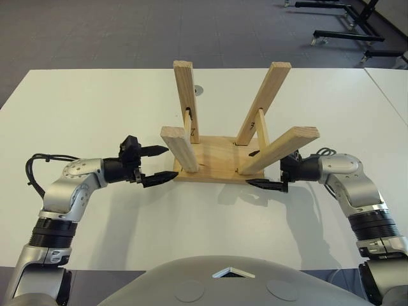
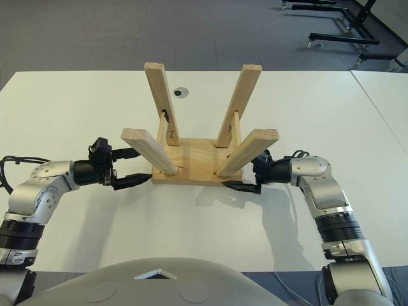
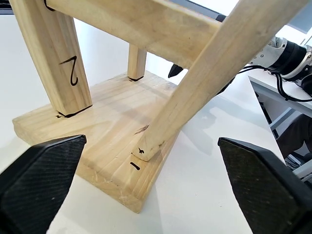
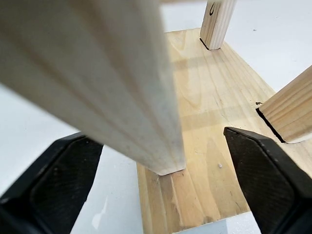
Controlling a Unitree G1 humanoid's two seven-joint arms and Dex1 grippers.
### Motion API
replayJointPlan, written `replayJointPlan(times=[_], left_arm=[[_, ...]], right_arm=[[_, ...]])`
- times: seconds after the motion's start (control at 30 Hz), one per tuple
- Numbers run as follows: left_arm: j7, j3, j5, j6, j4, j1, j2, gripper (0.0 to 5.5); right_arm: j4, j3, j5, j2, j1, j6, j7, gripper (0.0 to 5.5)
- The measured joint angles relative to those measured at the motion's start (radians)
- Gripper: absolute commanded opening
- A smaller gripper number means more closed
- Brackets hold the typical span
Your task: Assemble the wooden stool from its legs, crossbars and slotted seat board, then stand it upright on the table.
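Observation:
The wooden stool lies upside down on the white table: its seat board is flat on the top and the legs point up and splay outward. The far left leg carries a handwritten 2. A crossbar runs between the legs on the left side. My left gripper is open at the board's left edge, beside the near left leg, its pads wide apart. My right gripper is open at the right edge, and the foot of the near right leg stands between its fingers.
A small round grommet sits in the table behind the stool. A black cable loops beside my left arm. A second table adjoins on the right. Metal frames stand on the floor far behind.

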Motion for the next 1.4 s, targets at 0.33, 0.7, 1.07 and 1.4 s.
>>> replayJointPlan(times=[0.33, 0.7, 1.07, 1.4], left_arm=[[-0.012, -0.072, 0.019, -0.004, -0.029, -0.002, -0.049, 4.45], [-0.015, -0.067, 0.025, -0.011, -0.05, 0.0, -0.05, 2.87], [-0.08, 0.042, -0.238, 0.156, -0.335, 0.18, 0.057, 1.44], [0.105, 0.319, -0.681, 0.435, -0.575, 0.46, 0.213, 1.04]], right_arm=[[0.002, 0.009, -0.002, 0.022, 0.0, -0.005, -0.001, 2.06], [-0.021, 0.02, -0.002, 0.029, 0.003, -0.002, 0.025, 1.24], [-0.372, 0.013, 0.194, -0.116, 0.095, 0.398, 0.086, 1.21], [-0.579, -0.188, 0.923, -0.245, -0.009, 1.315, -0.239, 1.16]])
